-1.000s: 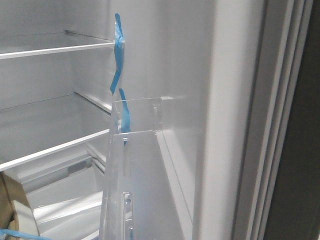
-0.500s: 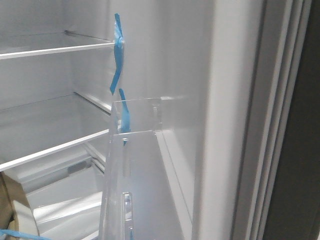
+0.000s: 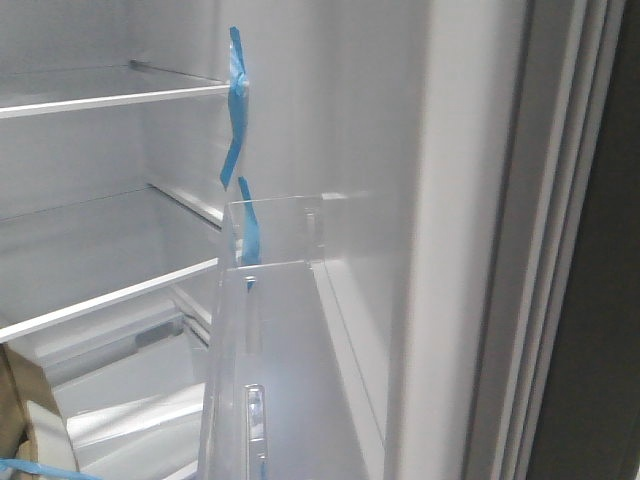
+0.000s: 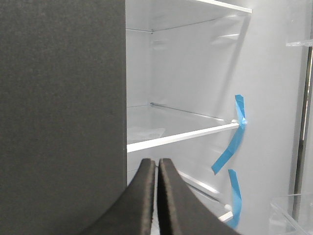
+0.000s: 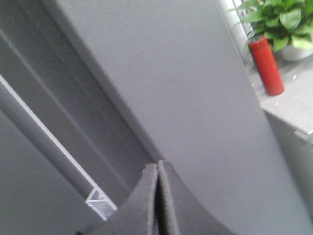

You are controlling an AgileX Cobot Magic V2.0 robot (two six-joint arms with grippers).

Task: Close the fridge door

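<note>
The fridge door (image 3: 450, 200) stands open at the right of the front view. Its white inside faces me, with a clear plastic bin (image 3: 270, 330) and the ribbed white gasket (image 3: 560, 250). Its dark grey outside shows at the far right edge (image 3: 612, 330) and fills the right wrist view (image 5: 186, 98). My right gripper (image 5: 157, 166) is shut and empty, its tips close against that dark grey face. My left gripper (image 4: 157, 164) is shut and empty, facing the open fridge interior. Neither gripper shows in the front view.
White shelves (image 3: 110, 98) cross the fridge interior at the left. A matte dark grey panel (image 4: 58, 112) fills one side of the left wrist view. A red bottle (image 5: 266, 66) and a green plant (image 5: 274, 17) stand on a counter (image 5: 293, 105) beyond the door.
</note>
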